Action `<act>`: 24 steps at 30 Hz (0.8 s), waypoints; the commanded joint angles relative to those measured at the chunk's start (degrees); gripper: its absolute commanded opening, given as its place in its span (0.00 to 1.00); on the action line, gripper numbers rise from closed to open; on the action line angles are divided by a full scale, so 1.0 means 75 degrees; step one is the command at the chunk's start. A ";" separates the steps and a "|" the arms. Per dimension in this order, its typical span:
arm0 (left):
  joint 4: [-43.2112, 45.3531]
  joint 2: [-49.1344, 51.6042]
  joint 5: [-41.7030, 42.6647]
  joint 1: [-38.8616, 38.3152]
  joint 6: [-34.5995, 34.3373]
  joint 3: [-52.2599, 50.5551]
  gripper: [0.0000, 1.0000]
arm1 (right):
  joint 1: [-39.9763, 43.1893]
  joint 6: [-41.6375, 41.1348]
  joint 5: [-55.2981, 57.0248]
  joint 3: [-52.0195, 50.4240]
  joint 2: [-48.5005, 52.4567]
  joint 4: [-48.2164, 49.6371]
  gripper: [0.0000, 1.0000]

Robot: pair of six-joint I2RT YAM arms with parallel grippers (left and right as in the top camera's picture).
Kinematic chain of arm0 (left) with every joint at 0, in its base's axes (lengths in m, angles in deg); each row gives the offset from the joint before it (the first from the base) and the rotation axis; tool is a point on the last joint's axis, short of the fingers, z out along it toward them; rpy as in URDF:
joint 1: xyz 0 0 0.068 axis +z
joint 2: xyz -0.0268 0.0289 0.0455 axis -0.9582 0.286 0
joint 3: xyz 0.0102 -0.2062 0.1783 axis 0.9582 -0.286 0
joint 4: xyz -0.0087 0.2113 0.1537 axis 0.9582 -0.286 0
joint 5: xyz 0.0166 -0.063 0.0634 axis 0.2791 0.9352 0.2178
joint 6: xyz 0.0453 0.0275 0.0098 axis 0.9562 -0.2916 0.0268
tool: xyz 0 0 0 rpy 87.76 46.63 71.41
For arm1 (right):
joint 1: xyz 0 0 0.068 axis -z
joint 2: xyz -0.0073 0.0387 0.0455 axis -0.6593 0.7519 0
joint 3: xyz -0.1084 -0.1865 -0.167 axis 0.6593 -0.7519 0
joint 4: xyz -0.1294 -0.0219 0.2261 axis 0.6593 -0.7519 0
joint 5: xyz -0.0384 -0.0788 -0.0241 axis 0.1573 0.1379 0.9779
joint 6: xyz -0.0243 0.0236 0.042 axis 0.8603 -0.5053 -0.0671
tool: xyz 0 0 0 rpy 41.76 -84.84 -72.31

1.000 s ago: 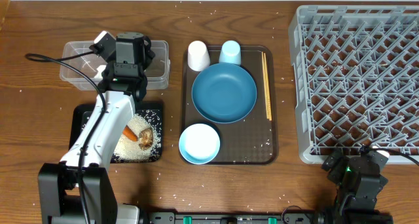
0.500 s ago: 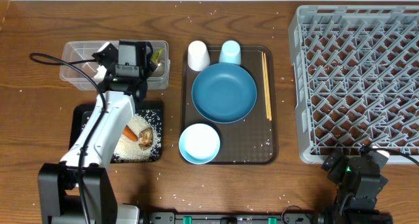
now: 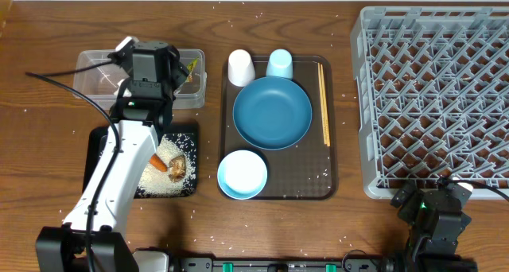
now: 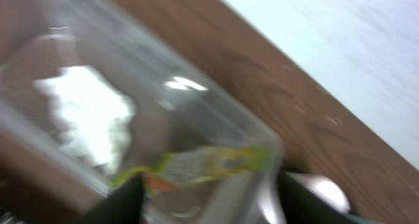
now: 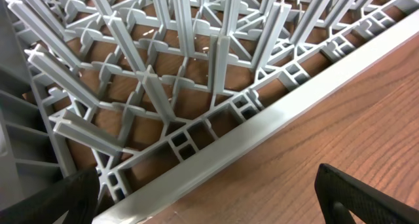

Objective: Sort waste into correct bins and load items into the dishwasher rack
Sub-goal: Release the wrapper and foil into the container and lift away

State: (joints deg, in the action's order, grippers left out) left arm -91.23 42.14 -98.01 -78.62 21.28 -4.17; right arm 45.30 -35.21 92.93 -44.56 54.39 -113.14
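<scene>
Overhead: left gripper [image 3: 157, 68] hangs over the right half of the clear tub [image 3: 89, 87]. The packet [image 3: 191, 66] lies inside the tub, just beside the gripper. The black tray [image 3: 99, 141] holds rice [image 3: 180, 140], a carrot [image 3: 157, 162] and a brown lump [image 3: 176, 169]. The serving tray [image 3: 330, 186] carries the plate [image 3: 272, 111], bowl [image 3: 242, 174], white cup [image 3: 241, 67], blue cup [image 3: 279, 64] and chopsticks [image 3: 324, 101]. The rack [image 3: 433, 97] sits far right, with the right gripper [image 3: 433, 207] at its near edge.

Left wrist: blurred. Jaws partly apart; the packet [image 4: 203, 164] lies in the tub [image 4: 216, 129] past the tips, no grip seen.

Right wrist: jaws wide apart, holding nothing, facing the rack [image 5: 196, 86] rim above the wooden surface [image 5: 340, 132].
</scene>
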 commanded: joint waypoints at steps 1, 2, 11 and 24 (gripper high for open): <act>0.0417 0.0160 0.2037 0.0003 0.1833 0.0003 0.44 | 0.0050 0.0087 0.0082 0.0085 -0.0012 -0.0009 0.99; 0.0510 0.0227 0.2372 0.0003 0.2127 0.0003 0.39 | 0.0050 0.0087 0.0079 0.0085 -0.0012 -0.0009 0.99; 0.0592 0.0711 0.2661 0.0003 0.2920 0.0009 0.06 | 0.0050 0.0087 0.0082 0.0085 -0.0012 -0.0009 0.99; 0.1661 0.1818 0.2754 0.0012 0.2914 0.0009 0.06 | 0.0050 0.0087 0.0082 0.0085 -0.0012 -0.0009 0.99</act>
State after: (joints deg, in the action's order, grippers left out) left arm -79.65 53.15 -77.84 -78.72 41.85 -4.17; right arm 45.30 -35.21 92.96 -44.56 54.39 -113.16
